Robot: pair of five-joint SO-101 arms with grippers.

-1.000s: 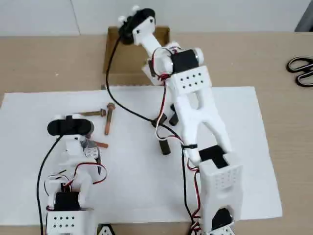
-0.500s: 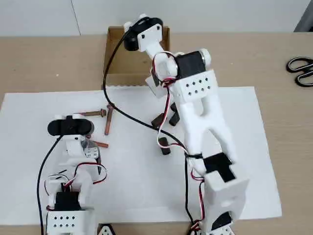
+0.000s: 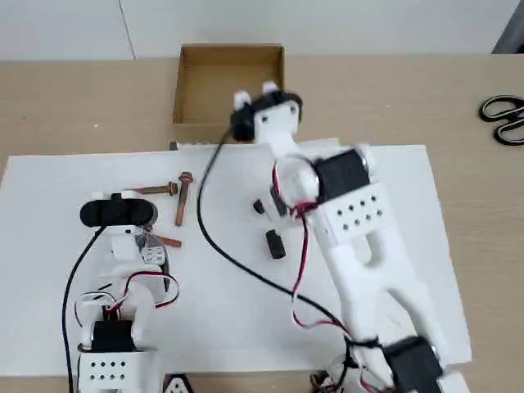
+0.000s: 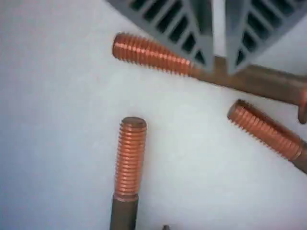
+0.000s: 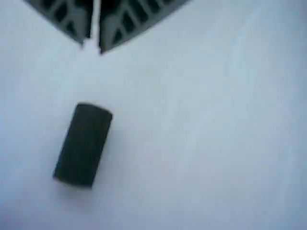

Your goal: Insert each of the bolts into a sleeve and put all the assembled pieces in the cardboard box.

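Bolt [image 4: 149, 53] under closed, empty left pincer [image 4: 220, 63], right pincer [image 5: 92, 45] closed near sleeve [image 5: 82, 143]

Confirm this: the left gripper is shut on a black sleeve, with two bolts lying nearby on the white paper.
No: the left wrist view shows the left gripper shut and empty above a copper bolt. Two more bolts do lie nearby on the white paper.

Black-handled scissors [image 3: 503, 119] on the wooden table [image 3: 82, 98] (off the paper), white paper sheet [image 3: 221, 311]
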